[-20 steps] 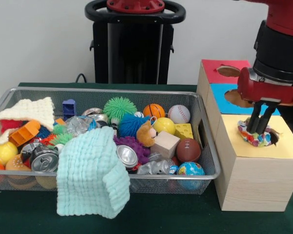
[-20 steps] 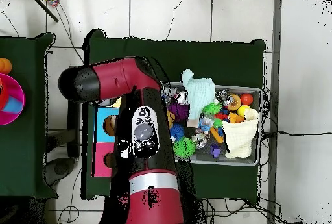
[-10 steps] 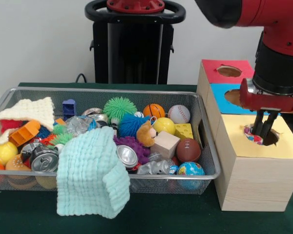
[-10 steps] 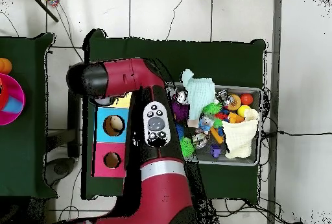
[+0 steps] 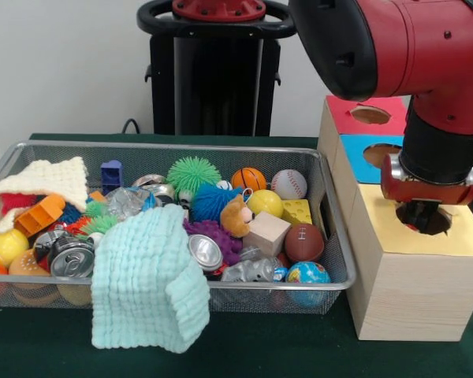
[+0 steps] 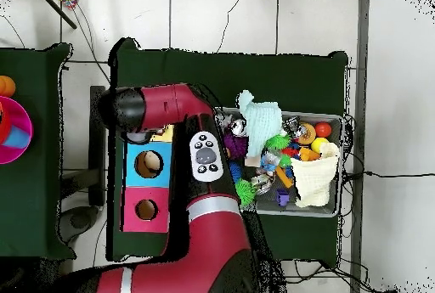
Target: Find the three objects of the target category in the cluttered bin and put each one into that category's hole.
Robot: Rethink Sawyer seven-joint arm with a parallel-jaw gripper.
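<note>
My gripper [image 5: 422, 216] is sunk into the round hole [image 5: 440, 225] in the yellow top of the wooden box [image 5: 410, 299], right of the bin. Its tips are hidden inside the hole, and the multicoloured bundle it carried is out of sight. In the overhead view the red arm [image 6: 200, 149] covers the yellow section. The wire bin [image 5: 337, 253] holds a mint cloth [image 5: 146, 287] draped over its front rim and a cream knitted cloth [image 5: 43, 179] at its left end.
Behind the yellow section lie a blue panel with a hole [image 5: 382, 153] and a red one [image 5: 369, 115]. The bin is packed with balls, cans, spiky toys and blocks. A pink bowl [image 6: 13, 130] sits on a separate table.
The gripper has gone down into the yellow hole, pushing the multicoloured bundle in until it vanished. The arm's upper part has swung over the box.
</note>
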